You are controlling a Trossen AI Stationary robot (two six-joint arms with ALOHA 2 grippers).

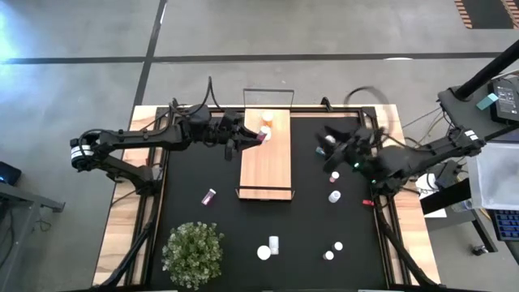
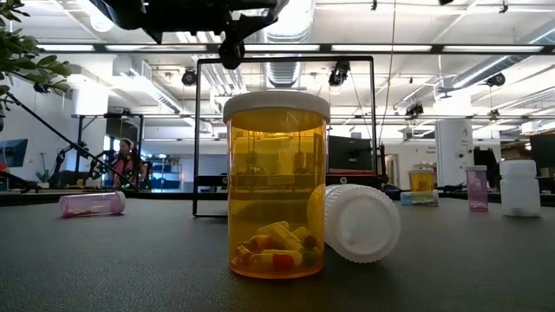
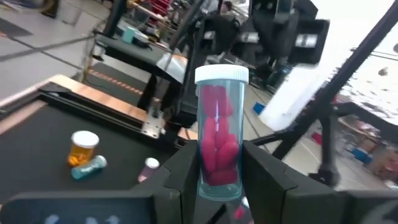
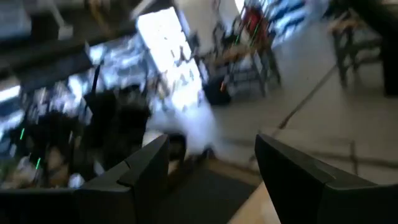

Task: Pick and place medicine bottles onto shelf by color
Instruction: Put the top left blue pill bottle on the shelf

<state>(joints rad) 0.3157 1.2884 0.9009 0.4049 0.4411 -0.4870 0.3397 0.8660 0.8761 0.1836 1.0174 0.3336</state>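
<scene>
no readable text, labels or numbers anywhere

Bottom of the red-pink bottle (image 3: pixel 219 134) visible between the dark fingers (image 3: pixel 273 180) of the left gripper (image 3: pixel 217 186); fingers themselves cut off at the frame edge. Beside the shelf (image 1: pixel 266 158), small bottles (image 1: pixel 334 197) on the black mat too tiny from above for contents or labels to be made out. Right wrist view smeared throughout: only two dark fingers (image 4: pixel 298 186) of the right gripper (image 4: pixel 211 177) recognisable, everything beyond them unreadable, nothing discernible between them. Low down on the surface, arm (image 2: pixel 199 17) above the orange bottle (image 2: pixel 277 186) cut off by the top edge. Person (image 2: pixel 127 160) far behind the shelf's black frame (image 2: pixel 286 134) too small to describe.
</scene>
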